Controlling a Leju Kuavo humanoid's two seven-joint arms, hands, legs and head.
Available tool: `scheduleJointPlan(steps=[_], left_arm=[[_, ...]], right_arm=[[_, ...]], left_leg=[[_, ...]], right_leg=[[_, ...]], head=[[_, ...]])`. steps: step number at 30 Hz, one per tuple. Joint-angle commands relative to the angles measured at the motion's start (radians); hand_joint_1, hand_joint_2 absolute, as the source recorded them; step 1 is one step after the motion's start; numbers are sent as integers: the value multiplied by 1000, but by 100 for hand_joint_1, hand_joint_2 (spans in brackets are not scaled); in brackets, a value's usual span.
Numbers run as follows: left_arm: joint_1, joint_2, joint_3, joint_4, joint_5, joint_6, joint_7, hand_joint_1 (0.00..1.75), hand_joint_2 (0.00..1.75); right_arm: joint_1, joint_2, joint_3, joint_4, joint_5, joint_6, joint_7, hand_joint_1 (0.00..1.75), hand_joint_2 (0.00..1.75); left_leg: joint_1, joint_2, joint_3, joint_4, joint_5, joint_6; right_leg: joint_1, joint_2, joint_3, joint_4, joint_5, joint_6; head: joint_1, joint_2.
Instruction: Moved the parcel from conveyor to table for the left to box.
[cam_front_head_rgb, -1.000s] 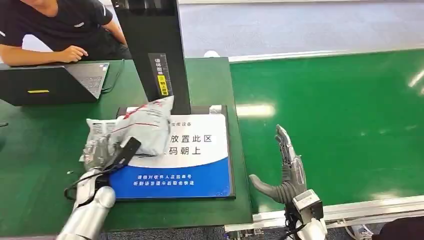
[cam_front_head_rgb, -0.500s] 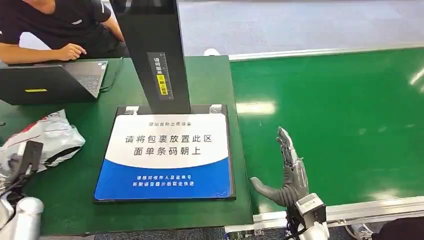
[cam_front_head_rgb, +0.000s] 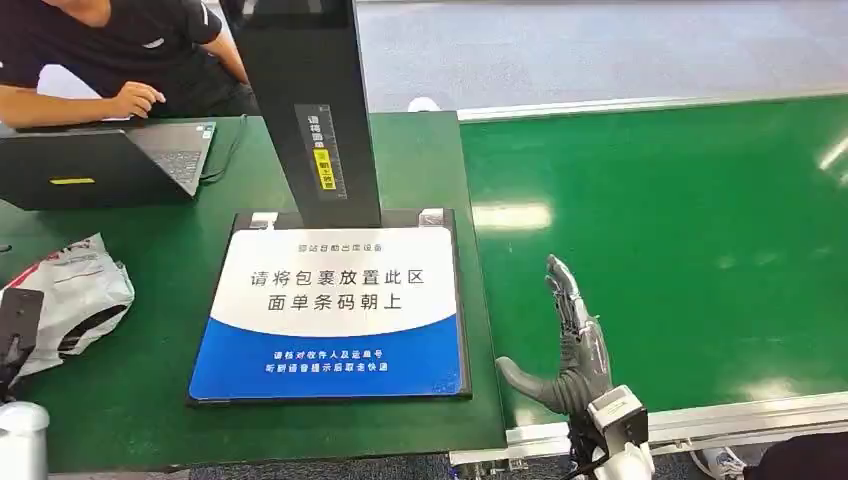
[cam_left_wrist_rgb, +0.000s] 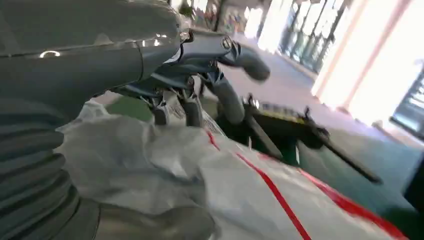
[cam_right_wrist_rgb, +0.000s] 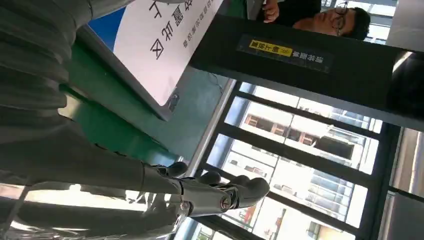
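Note:
The parcel (cam_front_head_rgb: 75, 290) is a crumpled grey-white plastic bag with red stripes. It sits low over the far left of the green table (cam_front_head_rgb: 160, 250), well left of the placement mat. My left arm (cam_front_head_rgb: 22, 440) comes up beneath it from the bottom left corner. In the left wrist view my left hand (cam_left_wrist_rgb: 200, 65) is letting go of the parcel (cam_left_wrist_rgb: 240, 195), dark fingers open above it. My right hand (cam_front_head_rgb: 572, 345) stands upright with flat, spread fingers and nothing in it, over the near edge of the conveyor belt (cam_front_head_rgb: 680, 220); its fingers (cam_right_wrist_rgb: 215, 192) are extended.
A blue and white placement mat (cam_front_head_rgb: 340, 310) lies mid-table under a black scanner column (cam_front_head_rgb: 310, 110). An open laptop (cam_front_head_rgb: 100, 165) stands at the back left, with a person (cam_front_head_rgb: 120, 50) leaning over it. The conveyor's silver rail (cam_front_head_rgb: 700, 420) runs along the near right.
My left hand has carried the parcel off the placement mat and leftward to the table's far left edge. My right hand has stayed almost still.

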Motion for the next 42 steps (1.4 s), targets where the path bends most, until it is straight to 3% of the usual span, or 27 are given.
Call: scheduleJointPlan(steps=[1,3,8,9,15,18,23,27,38,40,42], left_arm=[[16,-85,-111,-117,439,-498,-303,0,0],[35,-120,-142,-131,713,-763,-457,0,0],[110,-224,-274,-331,776,-690,-552,0,0],[116,-254,-280,-368,857,-735,-591,0,0],[150,-331,-410,-484,973,-787,-623,0,0],[169,-357,-484,-519,910,-688,-627,0,0],[183,-352,-586,-537,927,-693,-627,0,0],[198,-392,-691,-546,937,-709,-627,0,0],[199,-374,-689,-547,953,-712,-627,0,0],[196,-375,-764,-528,960,-790,-627,0,0],[183,-384,-848,-497,907,-744,-627,0,0]], right_arm=[[-25,15,-39,88,-19,17,-23,0,175],[-35,12,-35,107,-31,28,-35,0,175],[-43,8,-17,97,-36,33,-35,0,175],[-42,6,-10,89,-32,36,-35,0,175],[-41,1,11,77,-11,71,-16,0,175],[-35,3,19,79,4,74,-13,0,175],[-47,13,25,91,15,91,-10,0,175],[-65,19,43,112,12,113,-6,0,175],[-65,16,43,113,12,113,-6,0,175],[-72,15,65,114,4,150,-16,0,175],[-75,23,88,111,9,157,-17,0,175]], left_leg=[[0,-4,1,-1,1,0],[0,-5,3,-2,1,0],[-2,-4,3,-2,1,1],[-1,-5,1,-1,0,1],[-2,-7,1,0,0,1],[-2,-5,0,0,0,1],[-2,-5,2,0,-1,1],[-2,-5,1,0,0,1],[-1,-3,1,0,-1,0],[-1,-3,2,-1,-1,0],[-1,-3,1,0,-1,0]], right_leg=[[0,-4,2,-1,0,-1],[0,-6,4,-1,0,-2],[-1,-4,4,-2,0,-1],[-1,-5,3,-1,0,0],[-1,-7,3,-1,-1,0],[-1,-6,1,-1,0,0],[-1,-5,3,-1,0,-1],[-1,-6,2,-1,0,-1],[-1,-4,2,-1,0,-1],[0,-3,3,-1,0,-2],[-1,-3,2,-1,0,-1]], head=[[0,0],[0,0],[0,0],[1,0],[0,0],[0,0],[0,0],[0,0],[0,0],[0,0],[0,0]])
